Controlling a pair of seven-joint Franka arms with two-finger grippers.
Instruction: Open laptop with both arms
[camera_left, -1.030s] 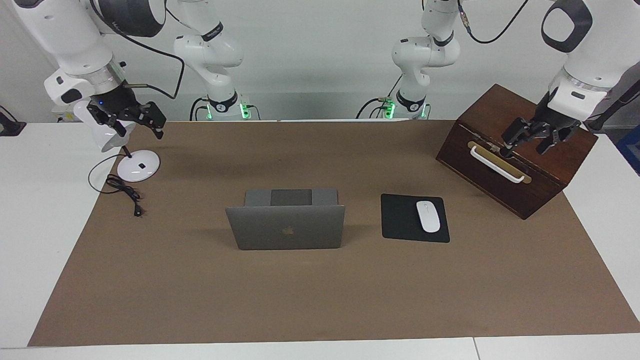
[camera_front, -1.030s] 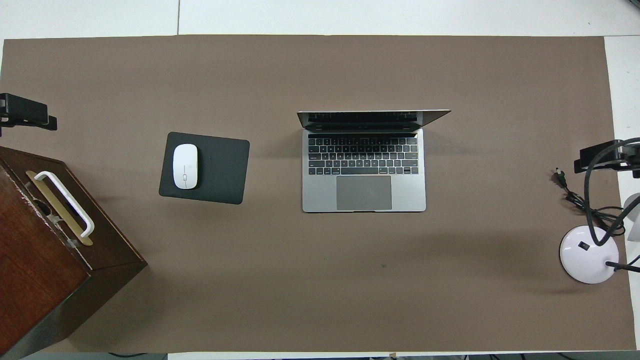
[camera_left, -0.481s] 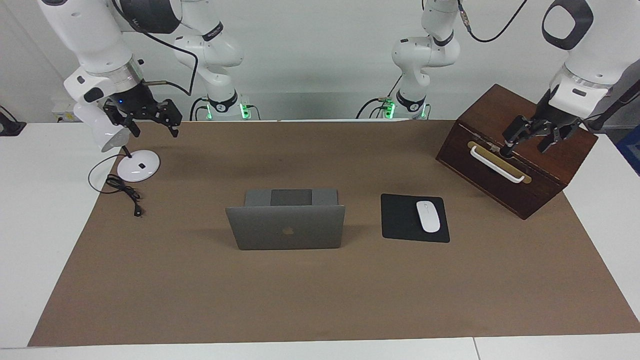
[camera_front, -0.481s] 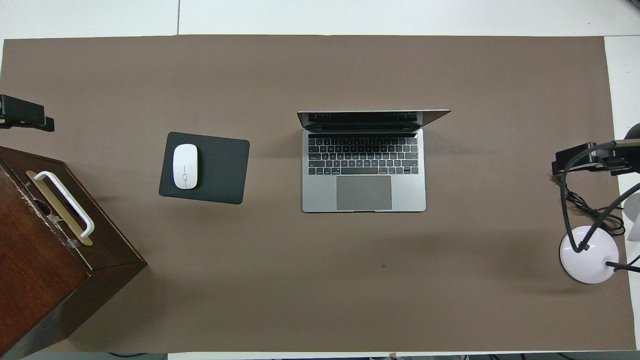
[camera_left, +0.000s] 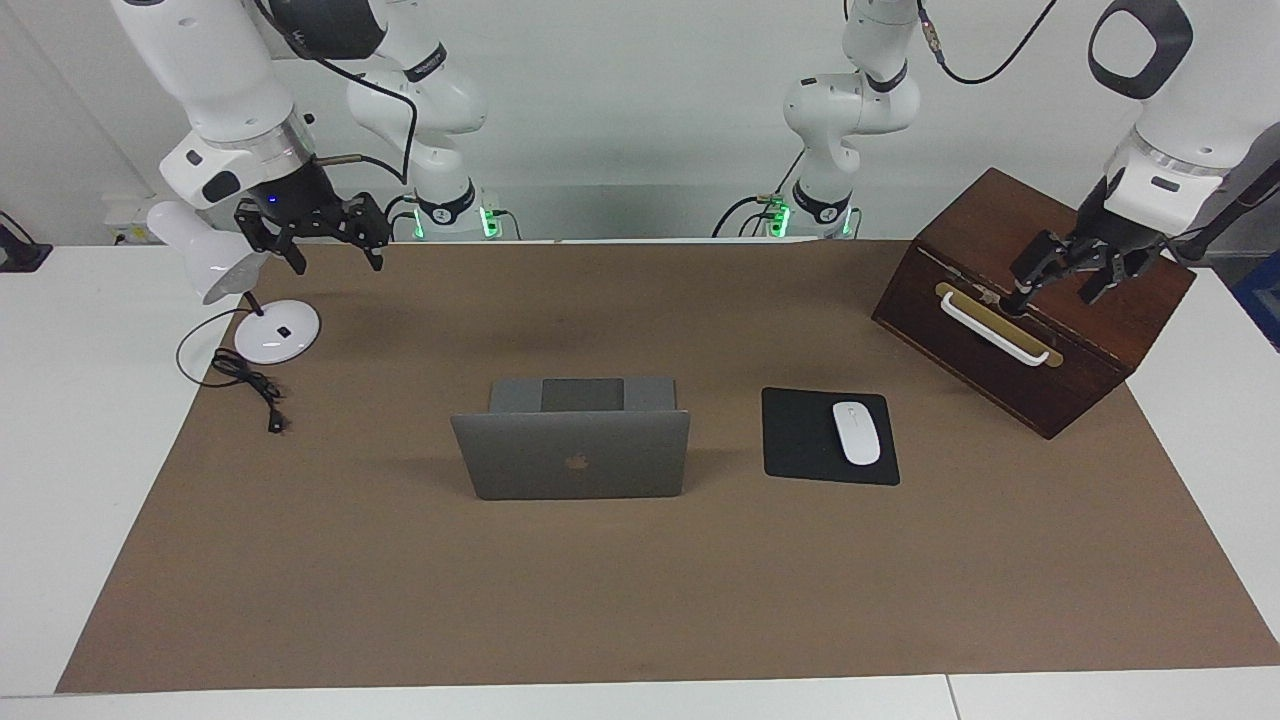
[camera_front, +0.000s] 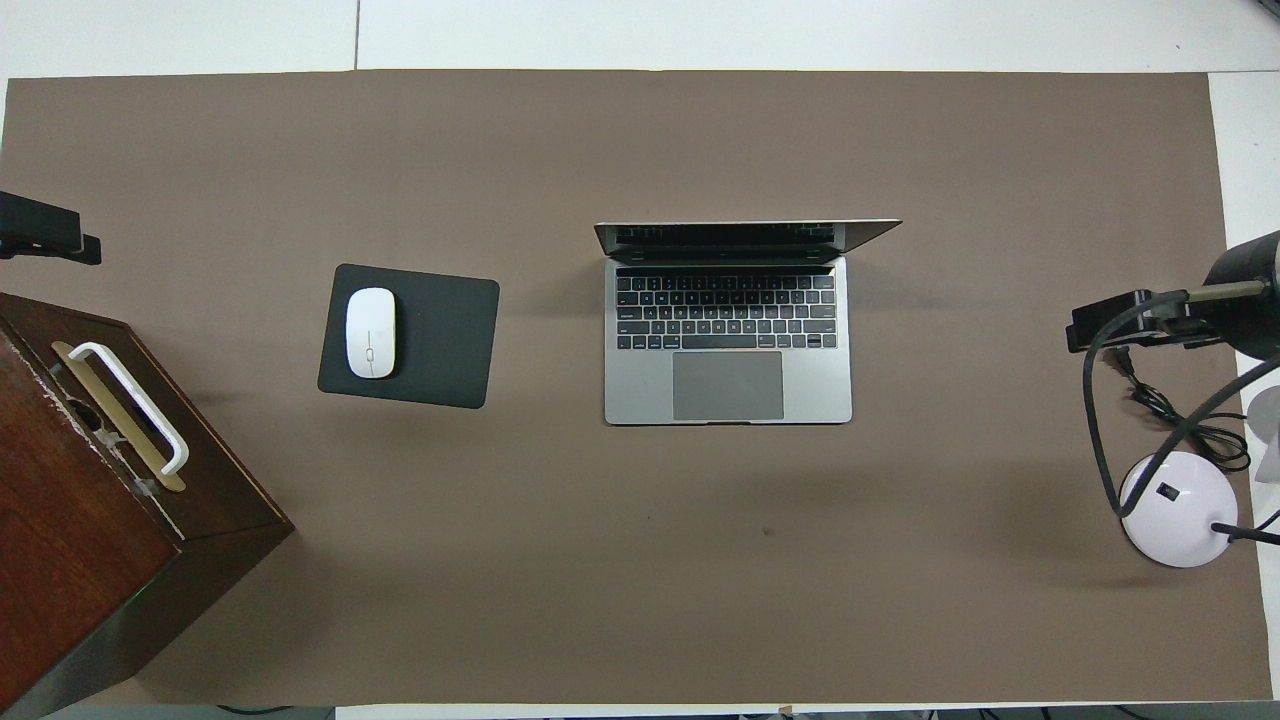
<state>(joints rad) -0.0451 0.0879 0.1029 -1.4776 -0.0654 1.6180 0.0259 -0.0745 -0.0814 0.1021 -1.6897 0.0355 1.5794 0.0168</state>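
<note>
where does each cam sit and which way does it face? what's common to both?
Facing view: high across the table, facing the robots; both arms, right gripper up beside the lamp, left gripper over the wooden box.
Overhead view: above the robots' end, looking steeply down; only gripper tips at the edges.
Shared: open laptop, mouse, lamp base.

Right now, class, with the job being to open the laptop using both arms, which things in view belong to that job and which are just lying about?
Belong to the job:
- laptop, lid already up
- left gripper, open, over the wooden box
- right gripper, open, up beside the lamp

Just lying about:
- mouse pad
- mouse, on the pad
- wooden box
- desk lamp and its cord
</note>
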